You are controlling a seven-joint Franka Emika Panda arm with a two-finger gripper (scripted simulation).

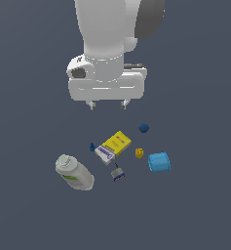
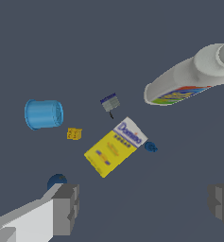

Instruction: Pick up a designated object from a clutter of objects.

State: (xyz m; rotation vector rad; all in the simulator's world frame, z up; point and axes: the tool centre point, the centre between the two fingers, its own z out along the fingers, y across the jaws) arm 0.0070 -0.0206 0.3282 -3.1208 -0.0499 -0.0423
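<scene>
Wrist view shows bottle (image 2: 189, 78) label's colours better.

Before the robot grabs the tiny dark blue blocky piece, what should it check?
1. Pincer open: ok, fingers apart.
2. Pincer empty: ok.
3. Tiny dark blue blocky piece in sight: ok, beside the yellow box.
4. Room for fingers around it: not ok, the box sits very close.
5. Pincer over the piece: not ok, it hangs high above.
6. Not mixed up with the round dark blue ball: ok, that lies apart.
</scene>
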